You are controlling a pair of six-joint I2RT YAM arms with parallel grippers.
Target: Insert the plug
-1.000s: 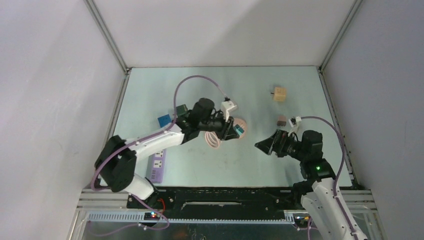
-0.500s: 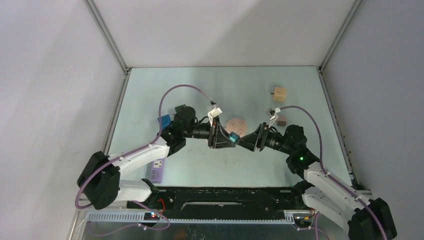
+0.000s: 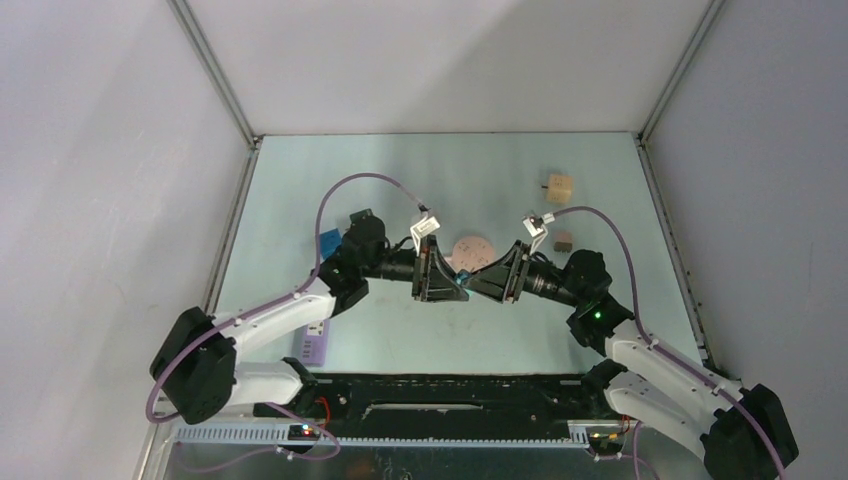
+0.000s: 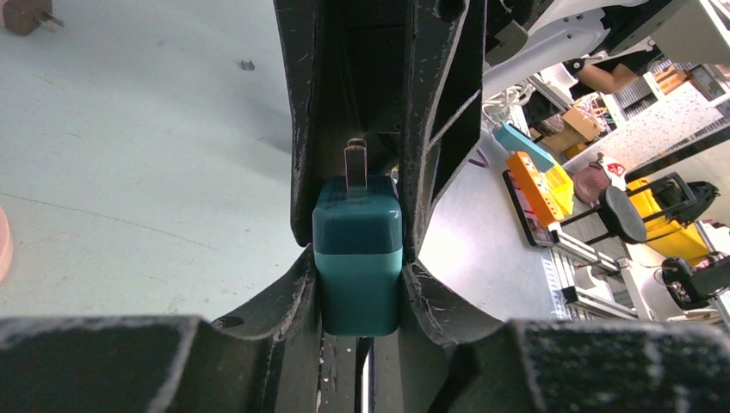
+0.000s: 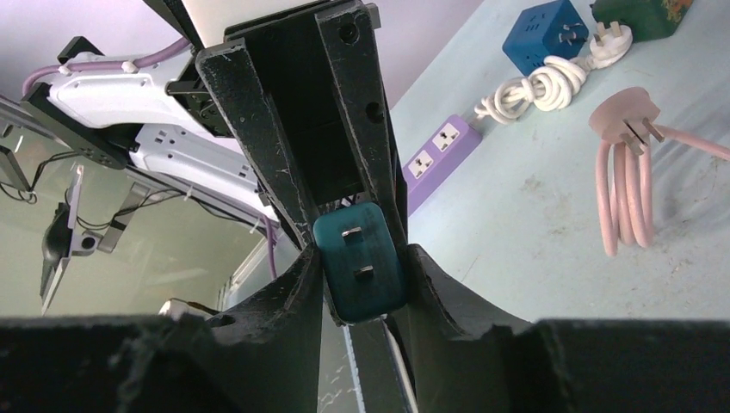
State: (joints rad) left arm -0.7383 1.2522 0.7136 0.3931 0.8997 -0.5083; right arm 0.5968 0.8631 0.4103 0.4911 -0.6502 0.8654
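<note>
Both arms are built alike. The left arm [image 3: 270, 322] and right arm [image 3: 660, 365] have white moulded links joined by bulky black joint housings [image 3: 203, 365]. A lilac cable [image 3: 366, 176] arcs along each arm to a small white camera block [image 3: 424, 226] at the wrist. One black joint of the right arm carries a green light [image 3: 598, 317]. The left claw [image 3: 453, 281] and right claw [image 3: 482, 280] have black, wedge-shaped fingers [image 4: 267, 301] with scuffed, pale-flecked edges and round screw holes [image 5: 348, 34].

A wooden block [image 3: 559, 187] sits beyond and right of the pink cable [image 3: 473, 247], a brown adapter [image 3: 564, 240] just in front of it, a white cable [image 5: 529, 93] to its left.
</note>
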